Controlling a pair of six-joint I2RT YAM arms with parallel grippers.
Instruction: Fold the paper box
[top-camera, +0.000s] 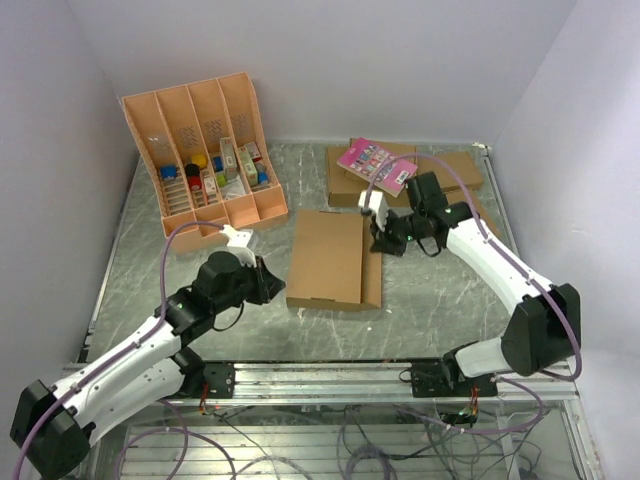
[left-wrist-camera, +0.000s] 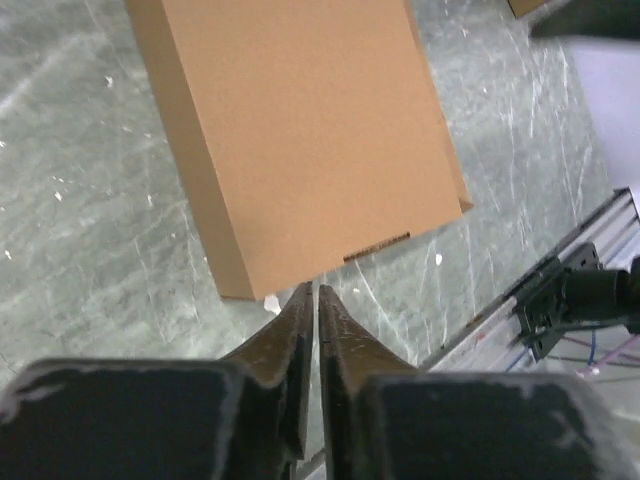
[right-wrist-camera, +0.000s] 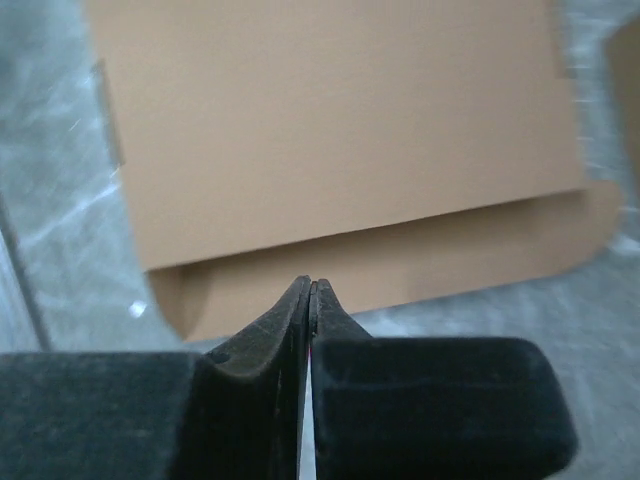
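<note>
So the flat brown corrugated cardboard paper box lay folded over but not yet closed, just ahead of the left gripper and just ahead of the right gripper too. Both had their black fingers pressed together, the left with a hairline gap, pinching nothing. I'd guess the protruding lower flap facing the right gripper needed tucking: nudge gently, brace the opposite side.

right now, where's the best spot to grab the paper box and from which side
Probably the thin flap sticking out along the right edge of the paper box, approached from the right by the right gripper. The rest lies flat, too broad to pinch.
</note>
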